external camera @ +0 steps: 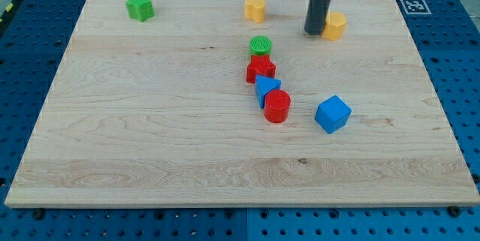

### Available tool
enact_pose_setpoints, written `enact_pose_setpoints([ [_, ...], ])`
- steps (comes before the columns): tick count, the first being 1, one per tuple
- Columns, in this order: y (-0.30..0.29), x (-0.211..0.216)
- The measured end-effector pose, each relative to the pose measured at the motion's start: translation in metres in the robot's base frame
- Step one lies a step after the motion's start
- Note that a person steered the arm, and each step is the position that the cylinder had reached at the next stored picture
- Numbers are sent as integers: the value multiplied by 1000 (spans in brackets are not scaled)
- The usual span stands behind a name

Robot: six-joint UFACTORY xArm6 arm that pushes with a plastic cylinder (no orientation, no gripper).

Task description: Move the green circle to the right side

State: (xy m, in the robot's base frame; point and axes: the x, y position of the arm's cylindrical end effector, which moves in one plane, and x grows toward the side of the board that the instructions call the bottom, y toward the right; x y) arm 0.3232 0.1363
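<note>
The green circle point(260, 45) sits near the board's middle, toward the view's top. It touches a red star point(260, 69) just below it. My tip point(314, 31) is down on the board to the upper right of the green circle, well apart from it. The tip stands right beside a yellow hexagon block point(334, 25), on its left side.
Below the red star lie a blue triangle point(266, 88) and a red cylinder point(277, 106), close together. A blue cube point(332, 114) is at the right of them. A yellow block point(255, 8) and a green star point(139, 6) sit near the top edge of the wooden board point(150, 136).
</note>
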Motion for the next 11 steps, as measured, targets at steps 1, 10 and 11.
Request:
enact_pose_setpoints([
  [1, 18, 25],
  [10, -117, 56],
  [11, -52, 56],
])
